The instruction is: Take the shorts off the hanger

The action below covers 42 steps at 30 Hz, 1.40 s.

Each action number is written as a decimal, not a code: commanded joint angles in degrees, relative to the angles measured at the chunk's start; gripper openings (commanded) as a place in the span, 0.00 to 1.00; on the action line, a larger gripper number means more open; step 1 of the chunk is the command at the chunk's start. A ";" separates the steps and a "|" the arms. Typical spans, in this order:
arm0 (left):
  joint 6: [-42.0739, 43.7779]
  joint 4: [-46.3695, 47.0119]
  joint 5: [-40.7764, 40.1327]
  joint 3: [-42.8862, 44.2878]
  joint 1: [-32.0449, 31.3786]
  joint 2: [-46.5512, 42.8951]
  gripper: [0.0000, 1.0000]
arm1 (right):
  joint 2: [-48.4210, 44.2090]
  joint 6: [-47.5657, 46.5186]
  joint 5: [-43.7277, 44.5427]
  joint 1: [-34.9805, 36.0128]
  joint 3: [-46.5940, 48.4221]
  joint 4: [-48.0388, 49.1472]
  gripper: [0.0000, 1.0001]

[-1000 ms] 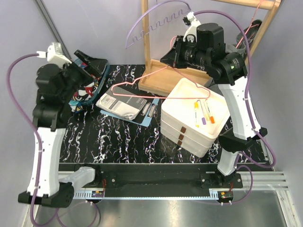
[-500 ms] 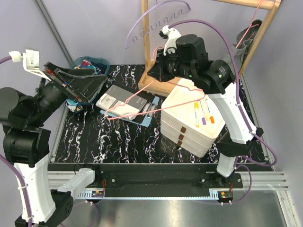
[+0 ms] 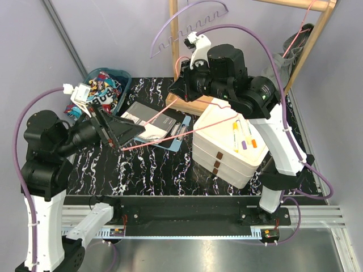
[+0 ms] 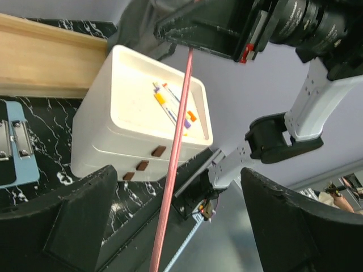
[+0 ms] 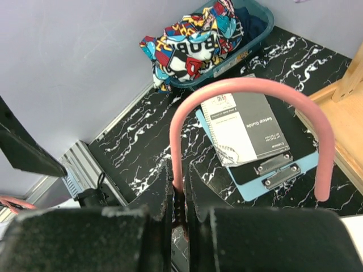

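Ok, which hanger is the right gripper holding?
The pink hanger, clamped by its hook in the right gripper; the purple hanger is up by the wooden rack, untouched.

Pink hanger (image 5: 249,85), multicolour graffiti-print shorts (image 5: 193,42), teal basket (image 5: 259,29), black white-veined table (image 5: 147,148)

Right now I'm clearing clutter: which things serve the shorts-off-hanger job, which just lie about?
Job: pink wire hanger, graffiti-print cloth shorts, right claw, left claw.
Lying about: white plastic drawer unit, blue clipboard, grey spiral booklet, wooden rack.
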 commanded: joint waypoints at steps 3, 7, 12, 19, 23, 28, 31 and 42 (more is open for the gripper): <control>3.16 -3.52 3.34 -1.26 -1.71 -1.27 0.90 | -1.13 1.02 0.42 1.73 2.41 4.76 0.00; 5.36 -6.76 3.08 -1.61 -2.24 -0.40 0.76 | -0.95 2.52 -0.63 2.26 2.41 6.34 0.00; 7.91 -11.69 -0.43 -0.56 -2.42 -0.13 0.13 | -0.69 3.93 -2.13 2.96 2.41 7.57 0.00; 8.96 -12.22 -10.79 2.87 -2.42 -1.27 0.00 | -2.70 5.60 14.08 3.14 1.97 5.46 0.61; 9.84 -10.65 -15.90 3.66 -2.50 -1.27 0.00 | -6.92 6.21 26.06 3.05 -1.88 5.99 1.00; 7.65 -2.15 -18.36 1.65 -2.42 0.65 0.00 | -13.76 5.34 37.66 3.05 -8.12 7.04 1.00; 5.98 5.32 -19.16 0.59 -2.50 2.84 0.00 | -17.98 4.81 39.88 3.05 -11.46 8.10 1.00; 3.61 16.95 -18.28 9.18 -2.42 19.01 0.00 | -31.35 1.03 41.29 3.05 -26.76 13.63 1.00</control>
